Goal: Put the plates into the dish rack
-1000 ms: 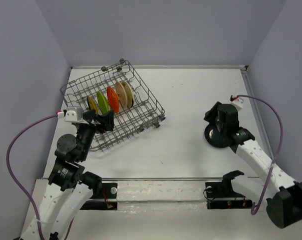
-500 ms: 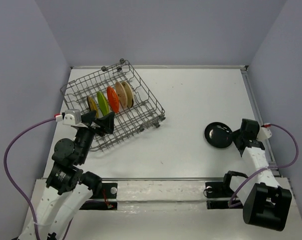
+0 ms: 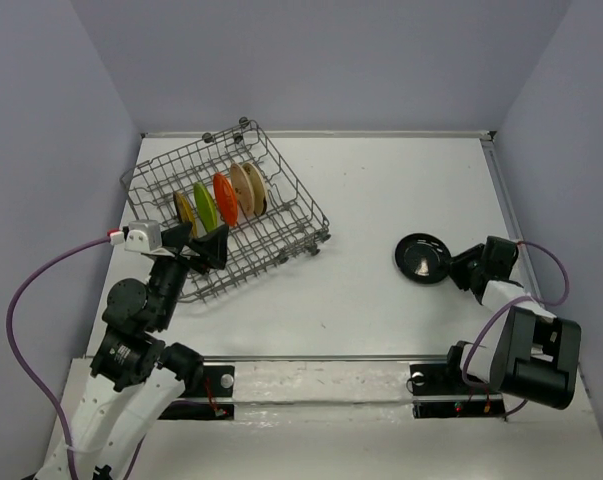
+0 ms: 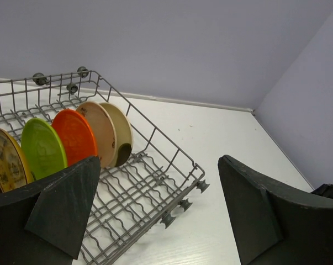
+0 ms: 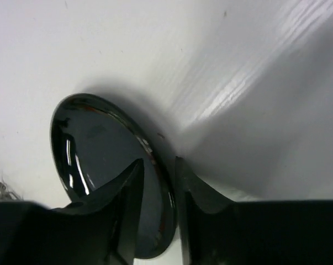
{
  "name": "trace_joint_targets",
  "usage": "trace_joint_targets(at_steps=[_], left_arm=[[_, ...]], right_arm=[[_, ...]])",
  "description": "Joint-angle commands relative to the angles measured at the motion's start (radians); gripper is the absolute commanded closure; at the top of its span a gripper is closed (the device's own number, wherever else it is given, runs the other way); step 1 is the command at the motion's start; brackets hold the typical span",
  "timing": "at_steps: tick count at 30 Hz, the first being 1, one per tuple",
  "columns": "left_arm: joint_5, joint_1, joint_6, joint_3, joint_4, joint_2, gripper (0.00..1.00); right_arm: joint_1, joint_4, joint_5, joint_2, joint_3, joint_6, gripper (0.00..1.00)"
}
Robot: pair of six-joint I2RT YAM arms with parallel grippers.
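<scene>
The grey wire dish rack point(image 3: 291, 215) stands at the far left, with the dark gold point(image 3: 184, 210), lime green point(image 3: 205, 205), orange point(image 3: 225, 198) and two cream plates point(image 3: 249, 190) upright on edge in it. My left gripper point(image 3: 203, 243) is open and empty over the rack's near edge. In the left wrist view point(image 4: 158, 182) its fingers frame the rack point(image 4: 172, 160) and those plates point(image 4: 75, 137). The glossy black plate point(image 3: 422, 257) is at the right. My right gripper point(image 3: 459, 266) is shut on its right rim, one finger on each face point(image 5: 159, 161) of the plate point(image 5: 100, 154).
The rack's small dark wheels point(image 4: 184, 204) stick out from its sides. A raised rail point(image 3: 506, 210) runs along the table's right edge, close to my right arm. Grey walls close in the back and both sides.
My right arm has dropped low beside the black plate and closed on its rim. The plate has shifted up and to the left. My left arm has barely moved.
</scene>
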Motion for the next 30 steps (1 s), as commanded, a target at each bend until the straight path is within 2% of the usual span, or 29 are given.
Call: trace_joint_targets(at_steps=[1, 2, 3, 9, 13, 16, 18, 20, 24, 26, 28, 29, 30], left_arm=[[-0.018, -0.003, 0.006, 0.021, 0.023, -0.002, 0.01], [-0.018, -0.004, 0.006, 0.021, 0.023, 0.001, 0.01], [-0.018, -0.003, 0.006, 0.021, 0.023, 0.003, 0.01], [-0.012, 0.002, 0.006, 0.021, 0.023, 0.020, 0.01], [-0.005, 0.009, 0.004, 0.021, 0.026, 0.033, 0.01], [0.005, 0.017, 0.003, 0.019, 0.029, 0.046, 0.01], [0.011, 0.023, 0.003, 0.019, 0.033, 0.055, 0.01], [0.015, 0.028, 0.001, 0.019, 0.034, 0.059, 0.01], [0.017, 0.036, 0.001, 0.017, 0.034, 0.072, 0.01], [0.014, 0.037, 0.001, 0.019, 0.031, 0.078, 0.01], [0.014, 0.037, 0.001, 0.017, 0.033, 0.085, 0.01], [0.015, 0.039, 0.001, 0.017, 0.031, 0.089, 0.01], [0.015, 0.039, 0.003, 0.019, 0.033, 0.090, 0.01]], right_arm=[[0.000, 0.134, -0.158, 0.044, -0.077, 0.020, 0.74], [0.000, 0.160, -0.157, 0.032, -0.094, 0.021, 0.88], [0.000, 0.168, -0.151, 0.025, -0.097, 0.024, 0.93], [0.000, 0.185, -0.140, -0.076, -0.110, 0.004, 0.93], [0.000, 0.159, -0.125, -0.258, -0.088, -0.020, 0.93], [0.067, 0.105, -0.045, -0.349, -0.038, -0.052, 0.93], [0.208, 0.071, 0.036, -0.386, 0.051, -0.095, 0.93], [0.331, 0.053, 0.197, -0.361, 0.129, -0.130, 0.93], [0.634, 0.039, 0.450, -0.143, 0.409, -0.268, 0.93], [0.716, 0.018, 0.609, -0.047, 0.529, -0.327, 0.93], [0.831, -0.031, 0.726, 0.112, 0.727, -0.438, 0.93], [0.862, -0.059, 0.837, 0.167, 0.793, -0.481, 0.93], [0.885, -0.071, 0.874, 0.224, 0.858, -0.549, 0.93]])
